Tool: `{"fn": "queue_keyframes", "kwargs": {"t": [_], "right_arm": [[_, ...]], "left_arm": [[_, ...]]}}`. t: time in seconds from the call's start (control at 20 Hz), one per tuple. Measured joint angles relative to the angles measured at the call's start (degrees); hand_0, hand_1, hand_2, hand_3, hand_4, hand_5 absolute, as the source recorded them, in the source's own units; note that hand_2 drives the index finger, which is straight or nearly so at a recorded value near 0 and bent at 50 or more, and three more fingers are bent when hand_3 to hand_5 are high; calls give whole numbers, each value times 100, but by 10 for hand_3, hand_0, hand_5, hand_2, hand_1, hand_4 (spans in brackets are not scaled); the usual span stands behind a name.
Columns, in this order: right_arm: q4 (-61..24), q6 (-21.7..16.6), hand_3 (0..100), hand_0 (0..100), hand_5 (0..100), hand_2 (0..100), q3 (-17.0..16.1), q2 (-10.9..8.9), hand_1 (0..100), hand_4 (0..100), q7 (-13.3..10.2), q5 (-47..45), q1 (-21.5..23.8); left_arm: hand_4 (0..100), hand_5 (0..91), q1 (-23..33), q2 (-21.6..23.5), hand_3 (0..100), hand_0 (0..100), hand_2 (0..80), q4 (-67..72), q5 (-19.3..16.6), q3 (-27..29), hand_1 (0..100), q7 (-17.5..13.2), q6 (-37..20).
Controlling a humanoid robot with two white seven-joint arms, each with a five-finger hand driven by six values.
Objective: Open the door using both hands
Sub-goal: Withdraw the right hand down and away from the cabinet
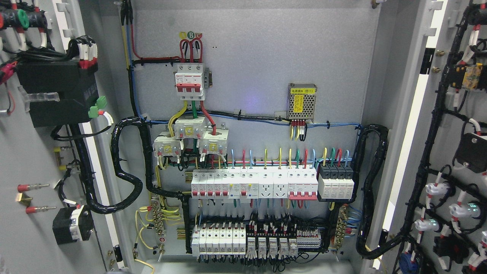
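Both doors of the electrical cabinet stood swung wide: the left door (34, 160) along the left edge, the right door (456, 152) along the right, their long axes vertical. The back panel (266, 57) with its 3-pole breaker (189, 82) was exposed. Neither hand showed, so finger state and nearer arm could not be told; the opening looked finished.

Both doors (34, 160) swung wide; cabinet interior packed with breakers (253, 184) (wiring throughout).

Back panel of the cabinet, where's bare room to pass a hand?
Bare plate lies upper right, between the red main breaker and the power supply module, and above both. Crowded: the breaker rows and terminal blocks below.
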Motion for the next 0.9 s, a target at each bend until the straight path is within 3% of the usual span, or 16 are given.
{"fn": "queue_keyframes", "kwargs": {"t": [0.25, 0.6, 0.9], "right_arm": [[8, -341, 0, 120, 0, 0, -252, -265, 389, 0, -221, 2, 273], [-203, -733, 0, 120, 0, 0, -592, -489, 389, 0, -527, 5, 684], [-419, -1121, 0, 120, 0, 0, -805, -697, 389, 0, -643, 10, 1085]], "left_arm": [[0, 0, 0, 0, 0, 120, 0, 0, 0, -1, 389, 0, 0], [0, 0, 36, 0, 0, 120, 0, -69, -18, -72, 389, 0, -3], [0, 0, 642, 0, 0, 120, 0, -1222, -2, -403, 389, 0, -42]]}}
